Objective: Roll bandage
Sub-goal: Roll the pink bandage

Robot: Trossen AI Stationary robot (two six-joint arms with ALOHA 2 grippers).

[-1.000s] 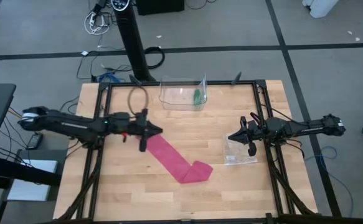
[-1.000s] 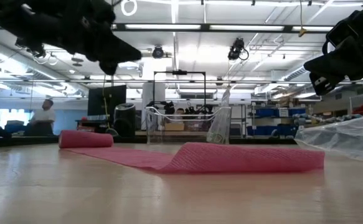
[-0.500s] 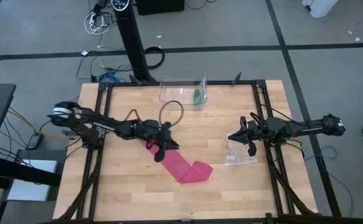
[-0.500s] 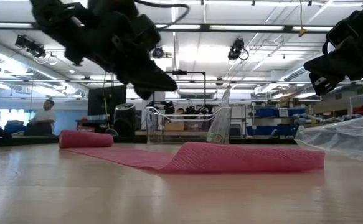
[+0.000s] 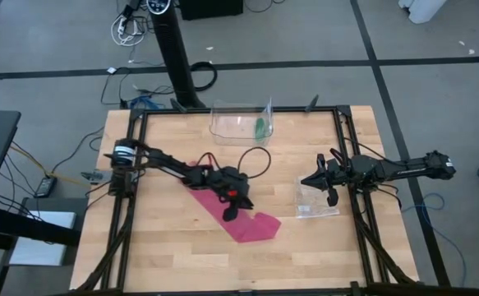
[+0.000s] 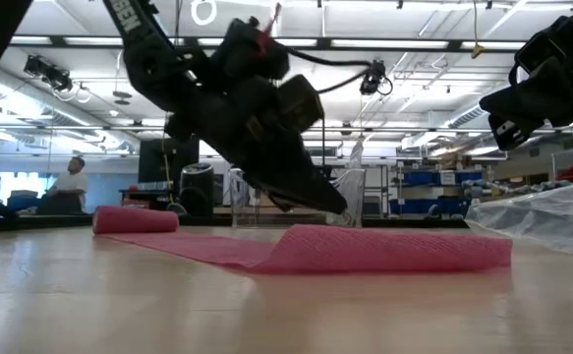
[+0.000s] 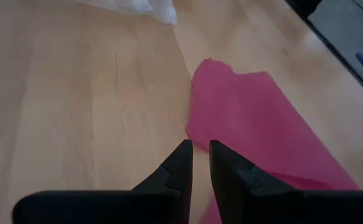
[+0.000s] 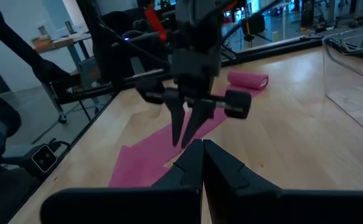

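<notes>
Reaching the left arm long and low across the bench (image 5: pixel 165 247), forearm slanting down and wrist pitched steeply toward the wood. Hovering the left end effector (image 5: pixel 232 211) directly over the bandage (image 5: pixel 247 224), with the fingertips (image 7: pixel 182 152) aiming at the strip's near edge. Cannot tell whether the tips are touching the fabric. Holding the fingers only narrowly parted, released, gripping nothing.

Lying flat beneath and ahead of that end effector: the pink strip, running diagonally. Rising into a folded-over hump just beyond the tips. Ending in a small rolled end (image 6: pixel 134 219) back behind the wrist, nearer the arm's base.

Hanging the right arm stretched out level from its own side of the bench. Carrying the right end effector (image 5: pixel 306 181) clenched on nothing, raised just above a clear flat plastic piece (image 5: pixel 317 201). Pointing it toward the left end effector, well apart from the bandage.

Standing well beyond both end effectors at the bench's far edge: a clear container (image 5: pixel 241 123) with a small green item (image 5: pixel 260 127) inside.
</notes>
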